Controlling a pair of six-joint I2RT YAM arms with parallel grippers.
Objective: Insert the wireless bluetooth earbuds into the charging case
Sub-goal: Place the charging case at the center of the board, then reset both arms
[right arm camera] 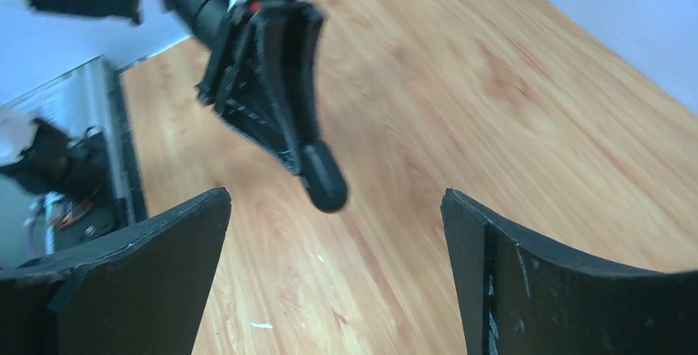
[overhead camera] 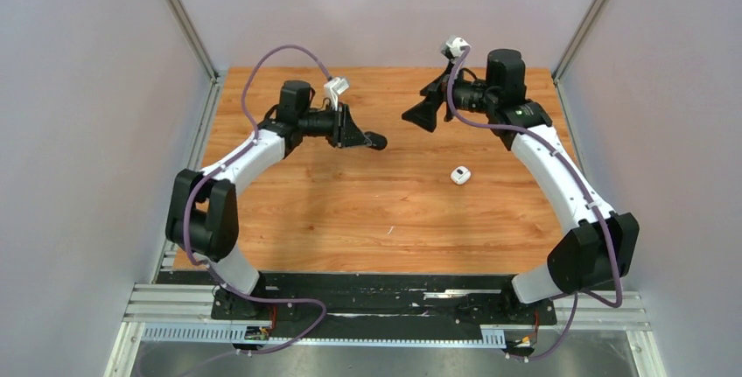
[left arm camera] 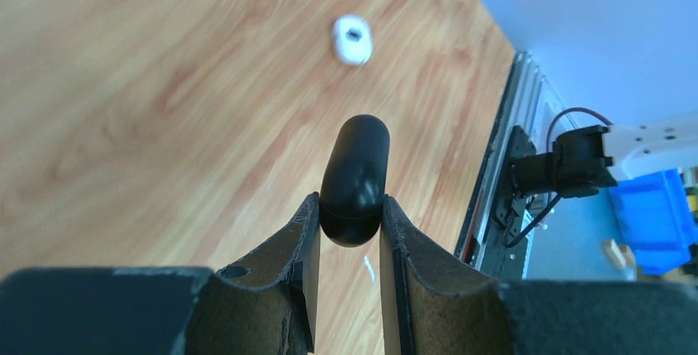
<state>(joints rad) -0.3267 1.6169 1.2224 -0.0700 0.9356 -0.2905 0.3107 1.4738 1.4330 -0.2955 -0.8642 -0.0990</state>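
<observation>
While the small white piece [overhead camera: 460,175] sits alone on the wooden table [overhead camera: 350,219], both arms hang in the air on its far side. The left gripper [overhead camera: 360,138] is well to the left of the white piece, clamped on a black capsule-shaped case [overhead camera: 378,142] whose rounded end pokes out past the fingertips toward the right arm.

Over to the left wrist camera: 2 fingers [left arm camera: 300,264] pinch the case's near end from both sides. The white piece lies on the wood beyond its tip, showing a dark mark on its upper face that the top view barely gives. Earbud or second case? Too small to call.

The right gripper [overhead camera: 418,116] floats beyond the white piece and a touch to its left, aimed at the black case. Its own wrist camera settles what the overhead cannot: 2 fingers [right arm camera: 140,273] spread wide with nothing between them, and the left gripper with its case straight ahead, apart from them. The white piece doesn't show in that view.
</observation>
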